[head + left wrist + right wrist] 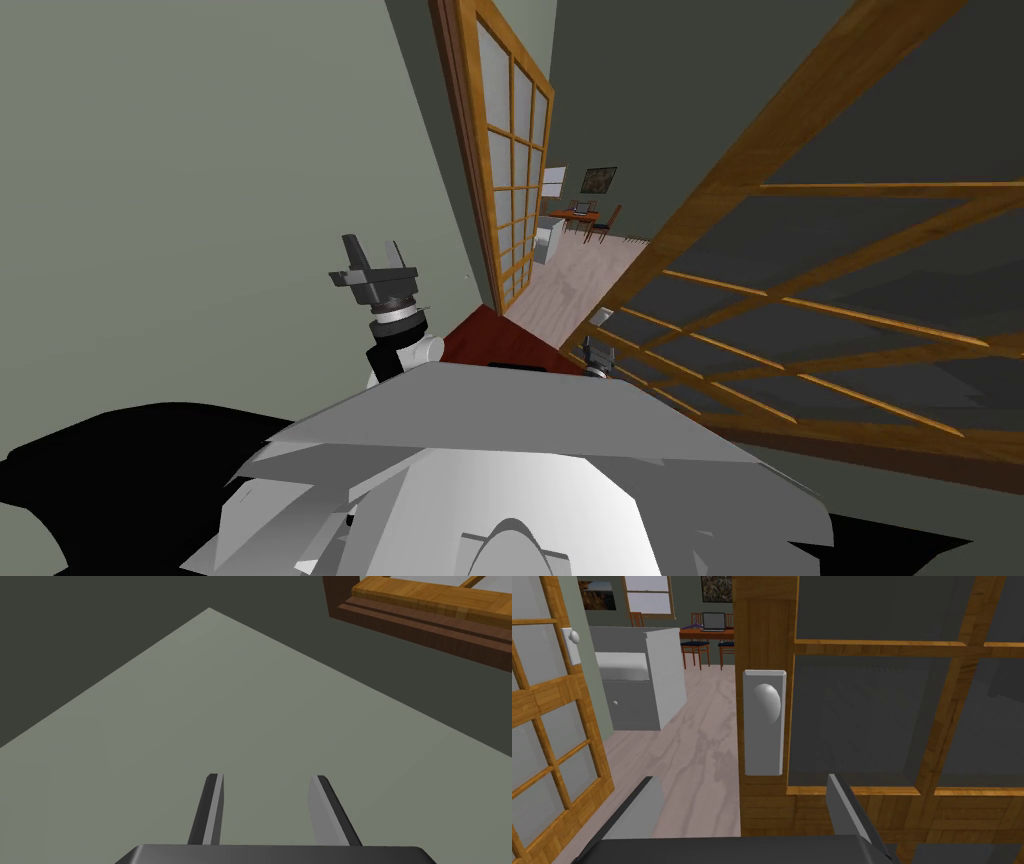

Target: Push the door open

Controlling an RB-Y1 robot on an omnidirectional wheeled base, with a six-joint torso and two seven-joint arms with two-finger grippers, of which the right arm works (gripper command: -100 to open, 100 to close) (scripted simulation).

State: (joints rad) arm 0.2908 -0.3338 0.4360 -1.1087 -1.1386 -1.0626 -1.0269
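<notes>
A wooden door leaf with dark glass panes (800,300) stands ajar on my right, swung partway into the opening. Its white handle plate with a round knob (765,707) sits on the stile close ahead of my right gripper (743,778), which is open and holds nothing. In the head view that right gripper (597,352) shows small at the door's near edge. The second leaf, with pale panes (512,170), stands on the left of the gap and carries a white knob (573,637). My left gripper (372,246) is raised before the green wall, open and empty (266,777).
Through the gap a pale plank floor (697,746) runs to a white cabinet (642,676) and a table with a laptop and chairs (712,631). Red-brown floor (500,340) lies at my feet. Green wall (200,180) closes off the left.
</notes>
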